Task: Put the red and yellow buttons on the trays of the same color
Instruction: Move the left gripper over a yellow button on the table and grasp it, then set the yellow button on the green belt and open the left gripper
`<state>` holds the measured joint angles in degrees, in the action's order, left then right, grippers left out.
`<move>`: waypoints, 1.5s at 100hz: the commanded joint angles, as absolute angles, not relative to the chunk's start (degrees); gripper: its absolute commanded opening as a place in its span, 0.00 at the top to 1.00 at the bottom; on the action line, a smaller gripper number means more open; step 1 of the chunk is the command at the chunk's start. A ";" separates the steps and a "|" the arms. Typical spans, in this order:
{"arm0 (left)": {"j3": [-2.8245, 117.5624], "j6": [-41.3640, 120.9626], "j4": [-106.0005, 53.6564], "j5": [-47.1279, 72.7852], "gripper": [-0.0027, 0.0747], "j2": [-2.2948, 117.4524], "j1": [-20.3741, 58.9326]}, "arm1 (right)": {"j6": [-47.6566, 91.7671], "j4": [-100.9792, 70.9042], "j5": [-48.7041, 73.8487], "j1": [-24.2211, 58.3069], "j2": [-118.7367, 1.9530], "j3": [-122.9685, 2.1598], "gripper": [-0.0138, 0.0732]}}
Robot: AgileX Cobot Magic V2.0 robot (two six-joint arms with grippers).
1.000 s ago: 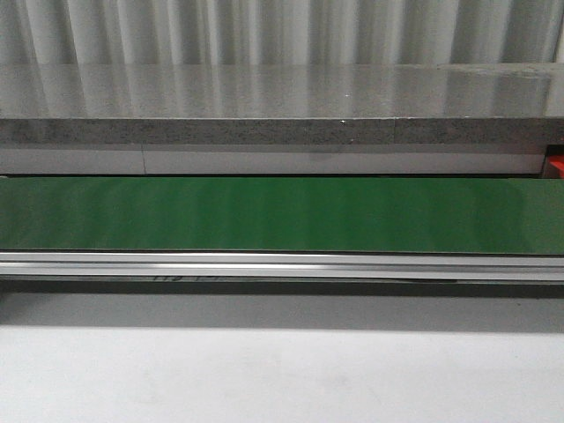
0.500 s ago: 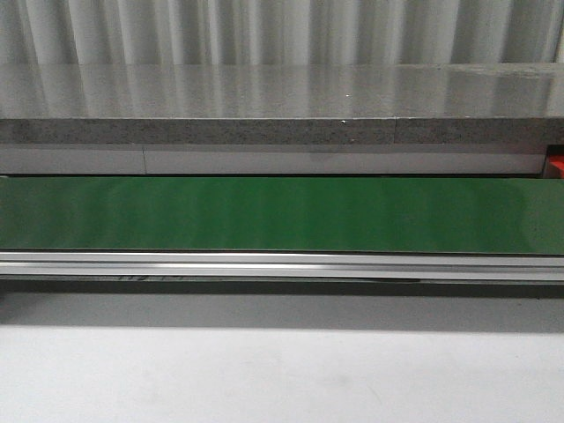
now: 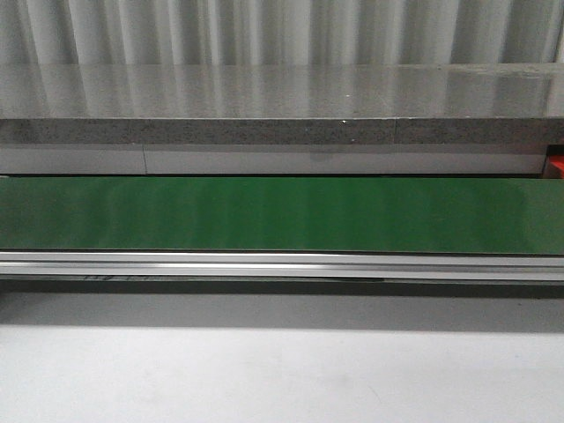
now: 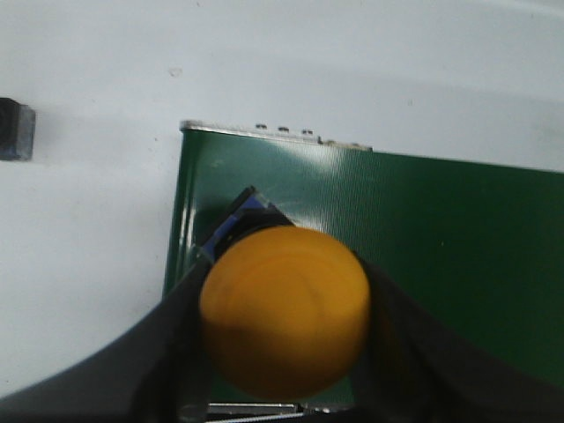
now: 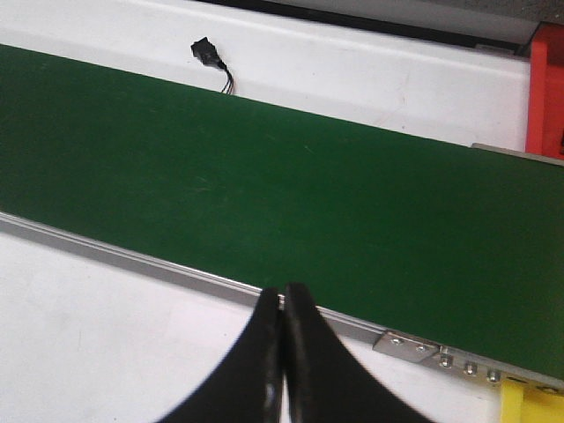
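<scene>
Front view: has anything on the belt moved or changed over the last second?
Nothing visibly changed. The green conveyor belt shows bare, as it did a second ago, with no button, tray or arm entering the front view. The metal rail and the grey ledge behind it look the same too.

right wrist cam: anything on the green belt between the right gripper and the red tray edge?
Nothing. In the right wrist view the green conveyor belt is bare between the shut right gripper and the red tray edge.
</scene>
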<state>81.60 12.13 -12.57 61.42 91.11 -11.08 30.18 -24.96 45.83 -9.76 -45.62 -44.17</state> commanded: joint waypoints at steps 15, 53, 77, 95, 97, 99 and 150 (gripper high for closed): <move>83.27 12.25 -10.01 61.62 0.99 92.17 -7.40 | 30.54 -26.79 43.03 -9.73 -45.11 -45.61 0.92; 83.27 12.25 -7.19 63.35 0.99 97.75 -5.26 | 30.54 -26.79 43.03 -9.73 -45.11 -45.61 0.92; 83.15 12.25 -6.39 63.43 0.99 98.36 -5.26 | 30.54 -26.79 43.12 -9.73 -45.11 -45.61 0.92; 83.15 12.67 -6.39 63.43 0.97 98.36 -5.26 | 30.54 -26.79 43.06 -9.73 -45.11 -45.61 0.92; 83.15 13.07 -6.39 63.43 0.95 98.36 -5.26 | 30.54 -26.79 43.06 -9.73 -45.11 -45.61 0.92; 83.15 13.47 -6.39 63.59 0.93 98.36 -5.26 | 30.54 -26.79 43.06 -9.73 -45.11 -45.61 0.92; 83.36 16.71 -13.13 65.67 0.12 97.12 -5.26 | 30.54 -26.79 43.06 -9.73 -45.11 -45.61 0.92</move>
